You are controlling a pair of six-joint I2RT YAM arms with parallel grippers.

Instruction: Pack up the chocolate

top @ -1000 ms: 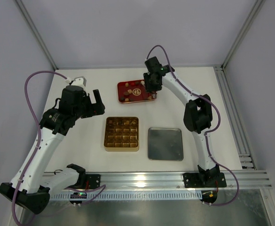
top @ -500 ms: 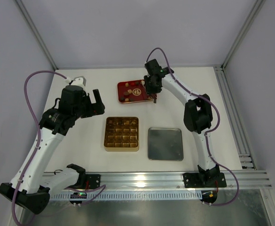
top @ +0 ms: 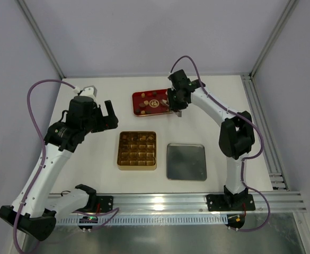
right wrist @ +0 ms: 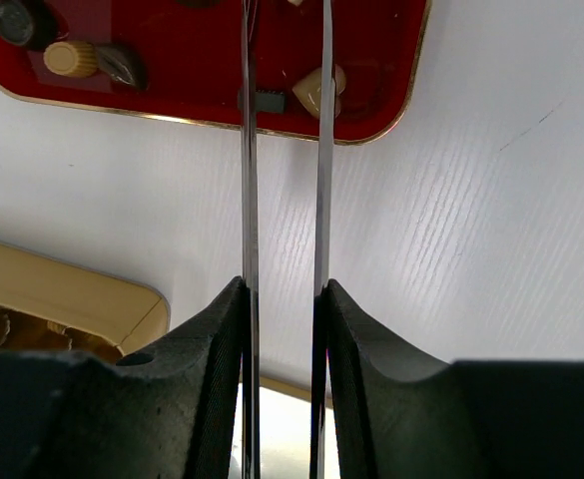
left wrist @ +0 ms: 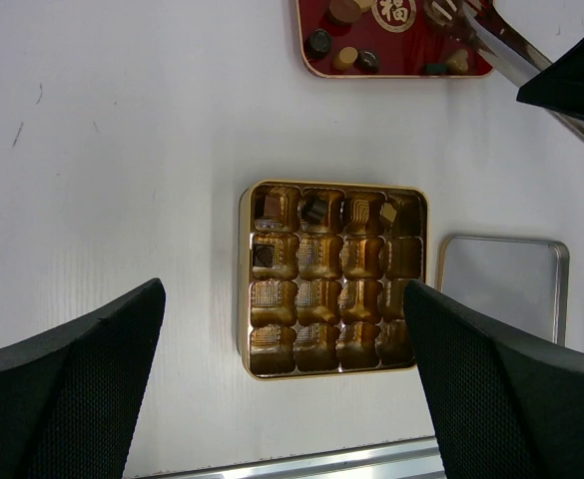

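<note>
**Chocolate packing: handling notes and container contents**
On the bench (top: 102, 169), the gold box (left wrist: 243, 299) toward the near edge is filled only in its far row and the next row's left compartment. Nothing is seen in the silver tray (left wrist: 501, 289) to its right. The loose chocolate (left wrist: 345, 57) is kept in the red tray (right wrist: 202, 60) toward the far edge. The pieces are judged light, rigid, smooth and easily marred, so opposite flanks should be pinched lightly. The right gripper (right wrist: 284, 30) is narrowly parted over the red tray, and a held piece cannot be confirmed. The left gripper (top: 110, 114) is spread wide and empty.
</note>
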